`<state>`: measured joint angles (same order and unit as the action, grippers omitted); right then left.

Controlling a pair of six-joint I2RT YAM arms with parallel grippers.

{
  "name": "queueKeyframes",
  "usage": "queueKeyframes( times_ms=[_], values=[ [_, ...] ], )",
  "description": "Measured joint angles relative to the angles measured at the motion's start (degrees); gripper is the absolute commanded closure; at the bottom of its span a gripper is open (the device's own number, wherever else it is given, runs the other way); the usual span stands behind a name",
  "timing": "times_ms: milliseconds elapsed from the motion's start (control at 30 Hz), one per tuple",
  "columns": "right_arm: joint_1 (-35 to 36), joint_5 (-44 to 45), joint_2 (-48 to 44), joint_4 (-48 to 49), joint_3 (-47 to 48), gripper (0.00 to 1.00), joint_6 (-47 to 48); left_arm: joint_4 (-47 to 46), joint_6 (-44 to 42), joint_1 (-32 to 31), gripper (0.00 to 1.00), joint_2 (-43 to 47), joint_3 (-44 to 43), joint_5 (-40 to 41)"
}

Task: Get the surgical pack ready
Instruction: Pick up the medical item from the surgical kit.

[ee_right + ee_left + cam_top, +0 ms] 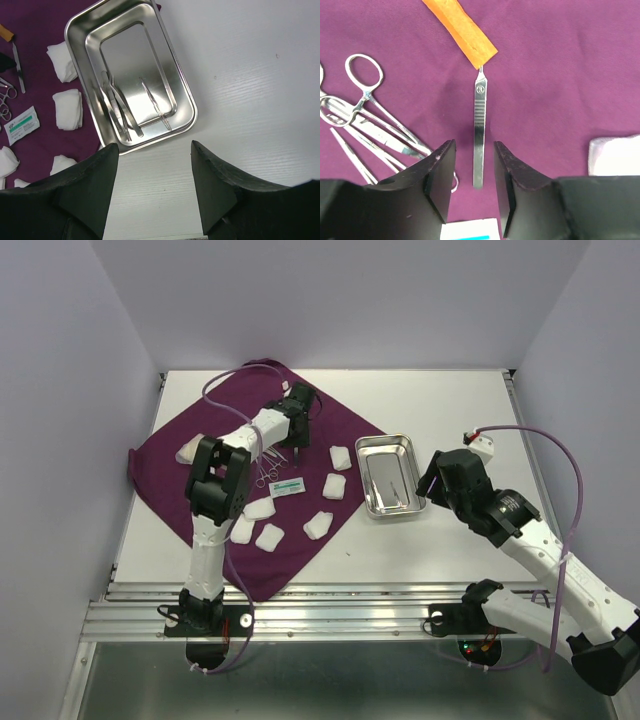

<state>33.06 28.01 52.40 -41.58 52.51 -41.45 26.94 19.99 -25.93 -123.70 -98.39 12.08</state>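
Observation:
The dark purple cloth (pixel 345 430) lies spread on the left half of the table. On it rests a thin metal scalpel handle (pixel 479 135), its tip in an orange cover (pixel 462 30). My left gripper (pixel 474 145) hangs over the handle's near end, open, with a finger on each side and neither touching it. Ring-handled instruments (pixel 367 105) lie to the left. Several white gauze pads (pixel 341 457) are scattered over the cloth. The steel tray (pixel 75 30) holds tweezers (pixel 117 107). My right gripper (pixel 154 145) stands open and empty over the bare table, near the tray's near edge.
A white packet with a teal stripe (pixel 289 486) lies on the cloth just below the left gripper. One gauze pad (pixel 615 155) sits to the right of the left fingers. White walls close in the table on three sides.

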Motion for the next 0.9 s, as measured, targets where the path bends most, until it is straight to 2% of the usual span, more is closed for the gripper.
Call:
queueKeyframes(
  times_ms=[200,267,300,467,700,900],
  values=[
    [0.00,0.02,-0.35,-0.04,0.00,0.35,-0.02,-0.15,0.22,0.00,0.60,-2.91,-0.48,0.61],
    [0.00,0.02,-0.37,-0.07,0.00,0.35,-0.02,-0.22,0.22,0.00,0.66,-3.37,-1.27,0.70],
    [0.00,0.00,-0.37,-0.07,0.00,0.35,-0.02,-0.15,0.33,0.00,0.72,-3.76,-1.62,0.76],
    [0.00,0.02,-0.37,-0.13,0.00,0.35,0.00,-0.09,0.44,-0.33,0.86,-4.50,-2.67,1.14],
    [0.00,0.02,-0.37,-0.13,0.00,0.35,0.00,0.15,0.55,-0.33,0.95,-4.02,-2.34,1.49],
    [0.00,0.00,-0.37,-0.13,0.00,0.35,0.00,1.11,0.76,-0.63,0.96,-1.01,-0.59,1.51]
  ],
)
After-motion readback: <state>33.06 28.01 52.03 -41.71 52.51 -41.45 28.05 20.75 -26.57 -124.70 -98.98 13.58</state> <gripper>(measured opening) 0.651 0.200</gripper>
